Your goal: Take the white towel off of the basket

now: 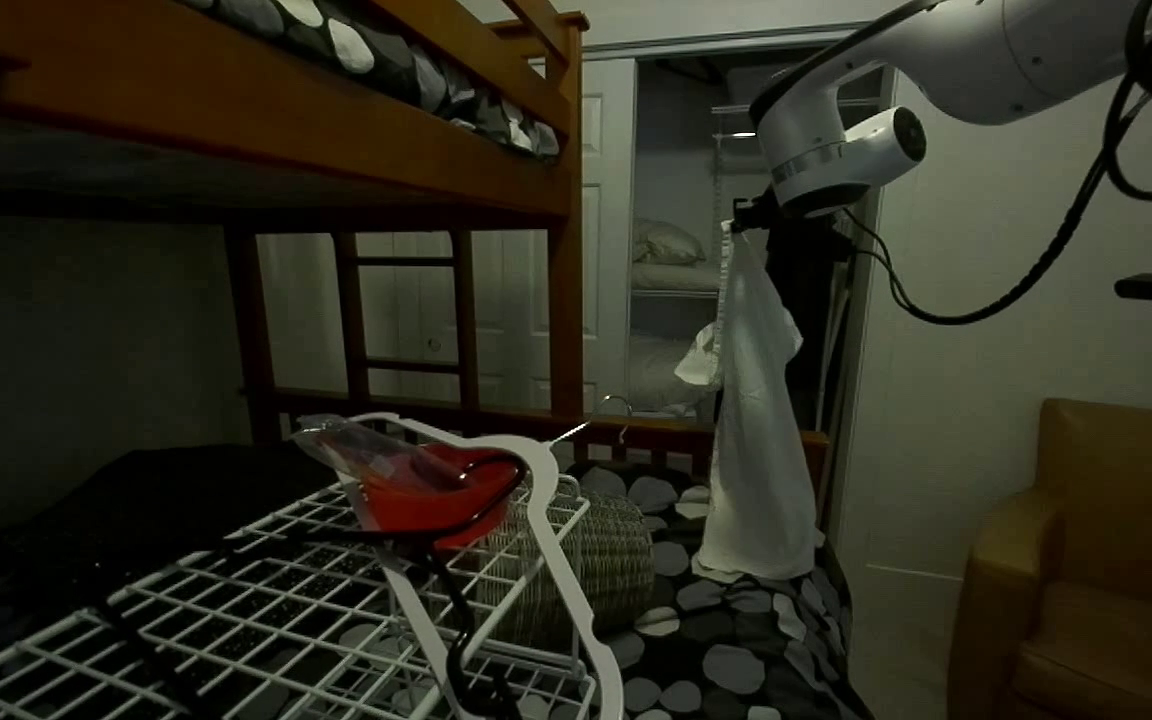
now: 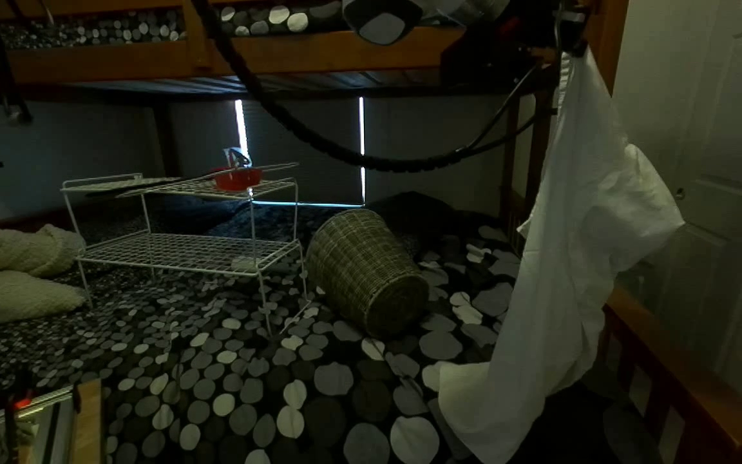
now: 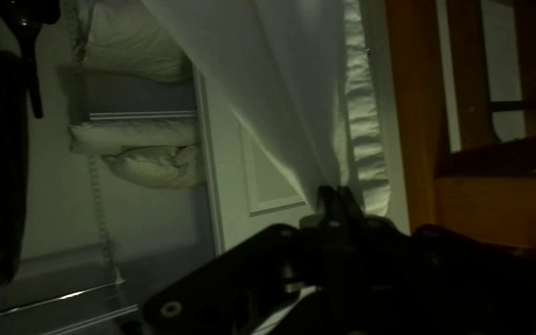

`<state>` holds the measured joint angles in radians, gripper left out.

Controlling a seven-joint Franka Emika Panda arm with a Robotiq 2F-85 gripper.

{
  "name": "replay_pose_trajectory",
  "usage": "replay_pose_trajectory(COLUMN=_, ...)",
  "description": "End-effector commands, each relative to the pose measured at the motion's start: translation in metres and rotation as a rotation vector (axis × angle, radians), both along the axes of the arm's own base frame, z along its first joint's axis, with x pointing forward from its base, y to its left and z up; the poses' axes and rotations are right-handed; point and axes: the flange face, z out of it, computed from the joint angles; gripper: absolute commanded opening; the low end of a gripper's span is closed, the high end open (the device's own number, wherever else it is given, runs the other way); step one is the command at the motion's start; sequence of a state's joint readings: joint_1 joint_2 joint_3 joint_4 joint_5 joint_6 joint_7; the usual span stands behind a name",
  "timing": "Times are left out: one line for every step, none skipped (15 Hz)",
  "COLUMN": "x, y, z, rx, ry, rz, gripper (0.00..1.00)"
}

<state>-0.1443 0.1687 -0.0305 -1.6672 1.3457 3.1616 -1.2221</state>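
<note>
Towel, near right in an exterior view, hanging | gripper pinching its top end | basket farther left, on its side, apart | best lowered slowly, hem-first, right of basket, released once slack

A bedroom in a home: a wooden bunk bed shows in both exterior views, its upper level set over a lower one spread with dotted bedding. In an exterior view a slatted rail closes the bed's right edge, a panelled door stands beyond it, and a cream fleecy heap lies toward the opposite end. In an exterior view an open closet with pillows inside stands behind the bed's far right corner, and a tan armchair sits off the right edge there.
</note>
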Motion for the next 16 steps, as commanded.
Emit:
replay_pose_trajectory(x=0.013, y=-0.023, z=0.021, rx=0.074, ry=-0.112, rz=-0.141, gripper=0.0)
replay_pose_trajectory(x=0.017, y=-0.028, z=0.027, rx=0.081, ry=-0.143, rz=-0.178, gripper=0.0)
replay_pose_trajectory(x=0.023, y=-0.03, z=0.029, rx=0.095, ry=-0.174, rz=-0.214, gripper=0.0)
replay_pose_trajectory(x=0.025, y=-0.033, z=0.034, rx=0.117, ry=-0.205, rz=-0.243, gripper=0.0)
replay_pose_trajectory(x=0.026, y=-0.035, z=0.039, rx=0.152, ry=-0.236, rz=-0.261, gripper=0.0)
replay_pose_trajectory(x=0.026, y=-0.037, z=0.047, rx=0.185, ry=-0.269, rz=-0.275, gripper=0.0)
replay_pose_trajectory(x=0.027, y=-0.037, z=0.057, rx=0.21, ry=-0.307, rz=-0.285, gripper=0.0)
replay_pose_trajectory(x=0.031, y=-0.034, z=0.065, rx=0.244, ry=-0.341, rz=-0.28, gripper=0.0)
replay_pose_trajectory(x=0.028, y=-0.031, z=0.075, rx=0.258, ry=-0.355, rz=-0.263, gripper=0.0)
replay_pose_trajectory(x=0.028, y=-0.021, z=0.072, rx=0.249, ry=-0.323, rz=-0.227, gripper=0.0)
replay_pose_trajectory(x=0.024, y=-0.013, z=0.068, rx=0.21, ry=-0.283, rz=-0.203, gripper=0.0)
replay_pose_trajectory(x=0.024, y=-0.005, z=0.059, rx=0.21, ry=-0.247, rz=-0.175, gripper=0.0)
replay_pose_trajectory(x=0.027, y=0.001, z=0.051, rx=0.242, ry=-0.224, rz=-0.14, gripper=0.0)
replay_pose_trajectory(x=0.031, y=0.006, z=0.04, rx=0.277, ry=-0.197, rz=-0.113, gripper=0.0)
replay_pose_trajectory(x=0.034, y=0.009, z=0.035, rx=0.307, ry=-0.178, rz=-0.082, gripper=0.0)
replay_pose_trajectory(x=0.037, y=0.01, z=0.029, rx=0.331, ry=-0.16, rz=-0.061, gripper=0.0)
